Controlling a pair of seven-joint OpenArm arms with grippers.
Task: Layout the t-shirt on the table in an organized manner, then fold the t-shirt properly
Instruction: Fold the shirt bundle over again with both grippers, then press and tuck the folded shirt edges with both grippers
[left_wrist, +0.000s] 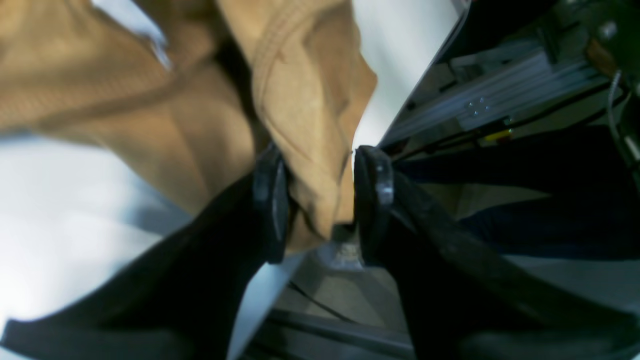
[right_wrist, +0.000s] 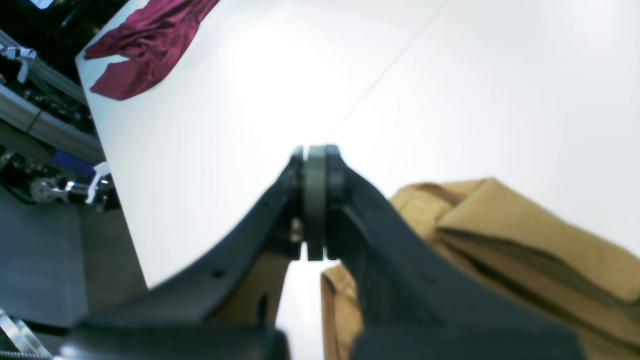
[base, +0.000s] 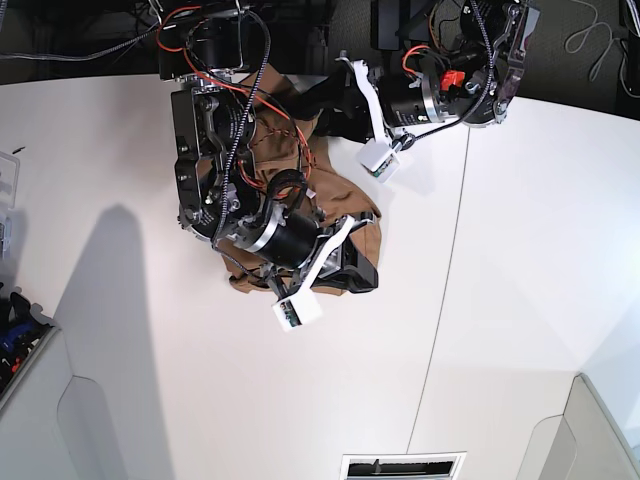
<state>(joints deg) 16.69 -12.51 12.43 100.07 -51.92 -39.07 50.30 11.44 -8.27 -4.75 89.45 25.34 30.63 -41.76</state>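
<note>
Cloth fills the space between the fingers of the left gripper (left_wrist: 320, 200): a bunched fold of the t-shirt (left_wrist: 300, 125) hangs between the two black pads, which stand apart and press against it from either side, so the gripper is pinching a thick wad of the tan fabric. Beyond and to the left of those fingertips more of the shirt spreads in loose folds, blurred, over the white table (left_wrist: 60, 210). To the right of the fingertips the table's edge runs away, with a metal frame and cables past it.

The right gripper (right_wrist: 315, 200) has its fingers pressed flat together with nothing between them. It hangs over the bare table (right_wrist: 450, 75); the t-shirt (right_wrist: 525, 240) lies crumpled just below and to the right of its fingertips, a folded flap on top. Far beyond the tips, at the table's corner, lies a dark red cloth (right_wrist: 145, 45).

From the base view the t-shirt (base: 340, 175) sits in a heap near the table's (base: 520, 300) far edge, mostly under both arms, left of the thin dark seam (base: 445, 280).
</note>
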